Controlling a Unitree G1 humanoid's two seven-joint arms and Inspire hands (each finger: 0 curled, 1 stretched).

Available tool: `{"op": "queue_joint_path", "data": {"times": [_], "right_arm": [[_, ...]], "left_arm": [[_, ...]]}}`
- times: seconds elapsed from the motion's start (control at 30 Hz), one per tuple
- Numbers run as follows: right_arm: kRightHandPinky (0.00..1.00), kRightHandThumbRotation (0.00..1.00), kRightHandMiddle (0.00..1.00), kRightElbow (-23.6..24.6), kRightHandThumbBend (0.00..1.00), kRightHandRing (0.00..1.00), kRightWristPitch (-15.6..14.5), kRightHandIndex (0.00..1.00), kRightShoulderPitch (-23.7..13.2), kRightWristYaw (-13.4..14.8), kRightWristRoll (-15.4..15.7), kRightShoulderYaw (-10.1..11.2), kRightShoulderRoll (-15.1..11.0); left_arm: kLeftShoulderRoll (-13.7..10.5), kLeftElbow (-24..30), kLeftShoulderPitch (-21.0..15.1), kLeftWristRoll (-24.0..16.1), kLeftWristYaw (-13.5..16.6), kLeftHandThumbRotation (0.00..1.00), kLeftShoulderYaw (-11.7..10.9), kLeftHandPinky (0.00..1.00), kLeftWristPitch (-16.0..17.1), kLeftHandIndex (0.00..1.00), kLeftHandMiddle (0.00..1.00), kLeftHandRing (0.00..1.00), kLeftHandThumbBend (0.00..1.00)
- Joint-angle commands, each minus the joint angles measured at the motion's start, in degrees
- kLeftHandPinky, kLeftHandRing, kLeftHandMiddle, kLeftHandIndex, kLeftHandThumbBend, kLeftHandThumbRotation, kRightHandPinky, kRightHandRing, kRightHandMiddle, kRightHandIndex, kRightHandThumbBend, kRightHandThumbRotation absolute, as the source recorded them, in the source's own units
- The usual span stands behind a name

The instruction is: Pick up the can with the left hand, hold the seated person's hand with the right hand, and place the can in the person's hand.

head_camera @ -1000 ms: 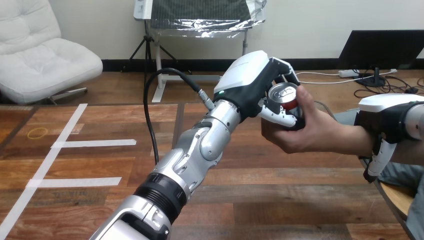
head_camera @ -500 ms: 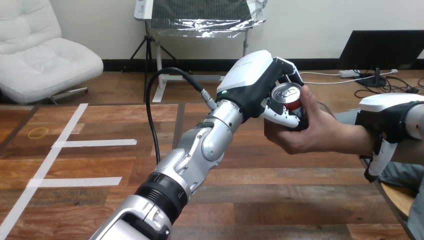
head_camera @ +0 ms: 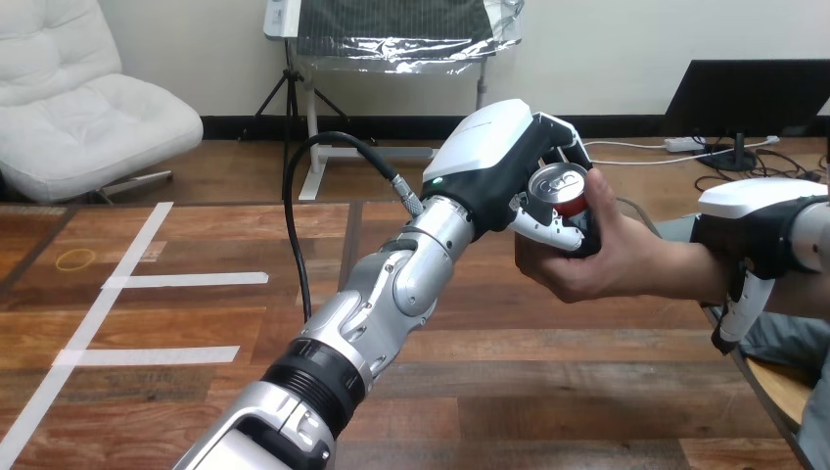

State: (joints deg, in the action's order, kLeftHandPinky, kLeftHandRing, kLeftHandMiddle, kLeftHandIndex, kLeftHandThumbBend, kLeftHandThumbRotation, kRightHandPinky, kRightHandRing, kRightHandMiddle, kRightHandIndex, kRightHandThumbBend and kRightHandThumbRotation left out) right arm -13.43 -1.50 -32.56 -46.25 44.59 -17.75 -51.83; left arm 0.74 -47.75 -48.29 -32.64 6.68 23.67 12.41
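Ahead of us lies a wooden table (head_camera: 489,392) of dark reddish planks. Well below our left hand (head_camera: 484,157) and far off to its left, three strips of white tape (head_camera: 186,280) mark the wood: one long slanted strip and two short ones crossing out from it. Beside the long strip, further left again, sits one small yellowish ring (head_camera: 74,259).

Our left arm (head_camera: 391,284) reaches up from the bottom edge, silver along the forearm. At its end the left hand is raised above the table, its fingers and thumb wrapped round one can (head_camera: 556,186). The can stands nearly upright with its silver top towards us and a red side; any print on it is too small to read.

Just under and to the right of that hand, the person's hand (head_camera: 597,264) cups the same can from below, thumb up along the can's right side. Both hands are on it.

Further right, our right hand (head_camera: 754,220) lies over the person's forearm (head_camera: 700,274). We cannot tell whether it grips.
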Motion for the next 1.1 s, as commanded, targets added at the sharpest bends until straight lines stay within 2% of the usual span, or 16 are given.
{"op": "queue_joint_path", "data": {"times": [0.0, 0.13, 0.3, 0.53, 0.73, 0.87, 1.07], "right_arm": [[0.46, 0.0, 0.62, 1.46, 0.72, 0.56, 1.0, 0.54, -3.2, 0.88, -1.37, 2.49, -1.73], [0.46, 0.0, 0.62, 1.67, 0.73, 0.55, 1.27, 0.6, -2.97, 0.77, -1.86, 2.78, -1.86], [0.5, 0.0, 0.66, 1.71, 0.74, 0.59, 1.95, 0.68, -2.92, 0.88, -2.0, 2.72, -2.19], [0.64, 0.05, 0.8, 1.97, 0.77, 0.76, 3.12, 0.78, -2.54, 1.24, -1.5, 2.6, -2.88], [0.71, 0.06, 0.86, 2.67, 0.79, 0.83, 2.85, 0.82, -1.96, 0.91, -1.77, 3.19, -3.15], [0.74, 0.07, 0.88, 3.49, 0.79, 0.85, 2.2, 0.84, -1.48, 0.07, -2.23, 3.66, -3.63], [0.77, 0.07, 0.9, 4.2, 0.8, 0.87, 0.8, 0.86, -0.92, -0.77, -2.77, 4.18, -4.06]], "left_arm": [[0.55, -0.53, -3.93, -1.45, 1.19, 0.0, 1.38, 0.43, 1.2, 0.49, 0.48, 0.44, 0.62], [-0.13, -0.37, -4.13, -2.01, 1.03, 0.0, 1.67, 0.4, 0.8, 0.49, 0.48, 0.44, 0.62], [-1.5, -0.23, -4.93, -2.64, -1.6, 0.0, 1.72, 0.39, -1.01, 0.51, 0.5, 0.44, 0.63], [-3.13, 0.85, -4.99, -1.42, -6.02, 0.0, 0.35, 0.46, -2.74, 0.6, 0.58, 0.53, 0.7], [-5.8, 1.75, -4.94, -1.54, -8.89, 0.01, 0.0, 0.5, -2.6, 0.64, 0.63, 0.57, 0.73], [-8.34, 2.88, -4.42, -0.8, -11.44, 0.03, -1.1, 0.51, -2.38, 0.67, 0.66, 0.6, 0.74], [-11.08, 3.54, -3.83, -0.1, -12.94, 0.03, -2.32, 0.52, -1.98, 0.68, 0.67, 0.62, 0.72]]}}
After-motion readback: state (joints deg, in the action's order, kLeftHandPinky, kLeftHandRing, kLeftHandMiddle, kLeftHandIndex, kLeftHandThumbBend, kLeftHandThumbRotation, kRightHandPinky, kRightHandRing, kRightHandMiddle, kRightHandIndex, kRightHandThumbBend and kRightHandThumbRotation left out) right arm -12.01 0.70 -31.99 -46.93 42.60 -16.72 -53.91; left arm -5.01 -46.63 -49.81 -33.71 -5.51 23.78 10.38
